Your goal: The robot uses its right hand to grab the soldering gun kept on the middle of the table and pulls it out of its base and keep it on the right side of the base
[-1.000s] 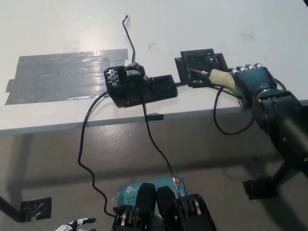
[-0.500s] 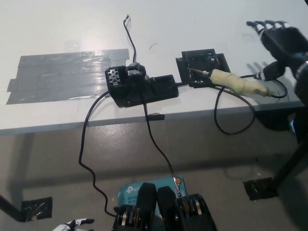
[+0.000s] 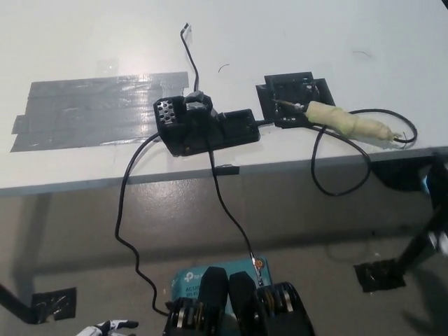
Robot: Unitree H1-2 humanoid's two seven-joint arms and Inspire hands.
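Note:
The soldering gun (image 3: pixel 346 120), its handle wrapped in yellowish tape, lies flat on the white table (image 3: pixel 84 42), right of the black base (image 3: pixel 203 126). Its metal tip rests on a small black plate (image 3: pixel 294 94), and nothing holds it. Its black cable (image 3: pixel 336 185) loops over the table's front edge. A dark blur (image 3: pixel 439 203) at the right edge, below the table, may be my right arm; the hand itself shows only as a blur. A sliver of my white left hand (image 3: pixel 112 326) rests at the bottom left.
A patch of grey tape (image 3: pixel 98 108) covers the table left of the base. Black cables (image 3: pixel 126 224) hang from the base to the floor. A teal box (image 3: pixel 192 276) and a black stand foot (image 3: pixel 381 274) lie on the floor.
My right hand let go of the soldering gun, lifted away to the far right, then dropped to the right edge. The gun stays lying on the table.

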